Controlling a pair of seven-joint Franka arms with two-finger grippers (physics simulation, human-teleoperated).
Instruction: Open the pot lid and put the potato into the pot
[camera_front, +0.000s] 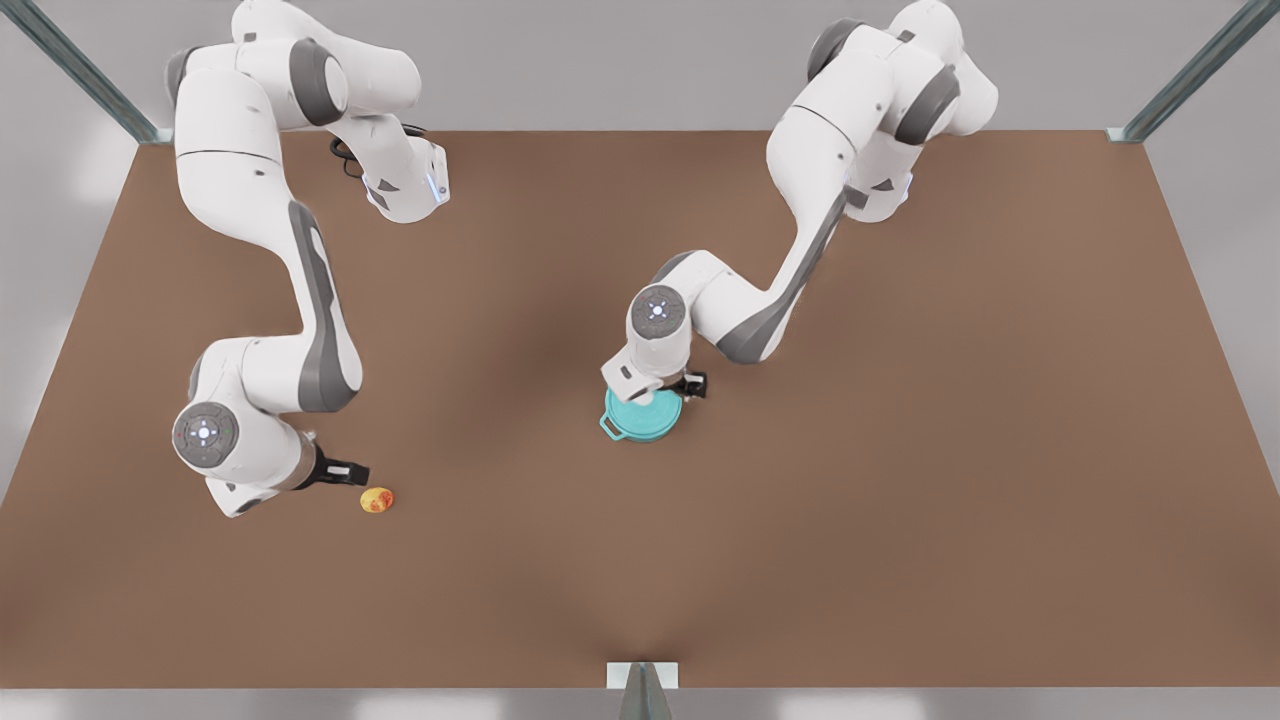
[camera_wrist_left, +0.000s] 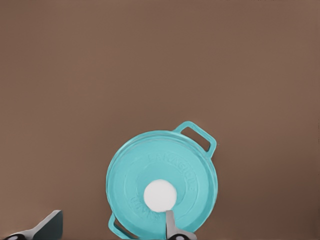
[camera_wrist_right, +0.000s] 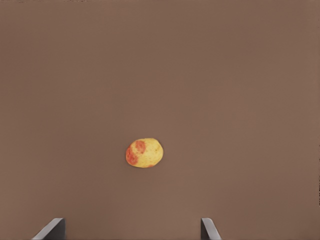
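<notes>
Two grippers, both with fingers spread wide and nothing held. Left gripper (camera_front: 672, 392) hangs over the pot (camera_front: 641, 415), near table centre; in the left wrist view its two fingertips (camera_wrist_left: 172, 227) stand far apart, one just beside the white knob (camera_wrist_left: 160, 195), the other well off over bare table. Whether that near fingertip touches the knob cannot be told. Lid (camera_wrist_left: 162, 182) sits flat and closed on the pot, covering it rim to rim; one loop handle (camera_wrist_left: 197, 136) juts out past the lid edge, a second peeks out on the opposite side.

Right gripper (camera_front: 350, 470) hovers low at the front view's left, fingers pointing toward 3 o'clock. Potato (camera_front: 377, 499) lies on the table just beside those fingers, at about 4 o'clock from them, not touching. In the right wrist view the potato (camera_wrist_right: 144, 152) rests ahead of the open fingertips (camera_wrist_right: 209, 229), roughly midway across the gap, red patches on one end.

Potato and pot are well apart: pot lies at about 2 o'clock from potato. Brown table (camera_front: 900, 500) carries both.
</notes>
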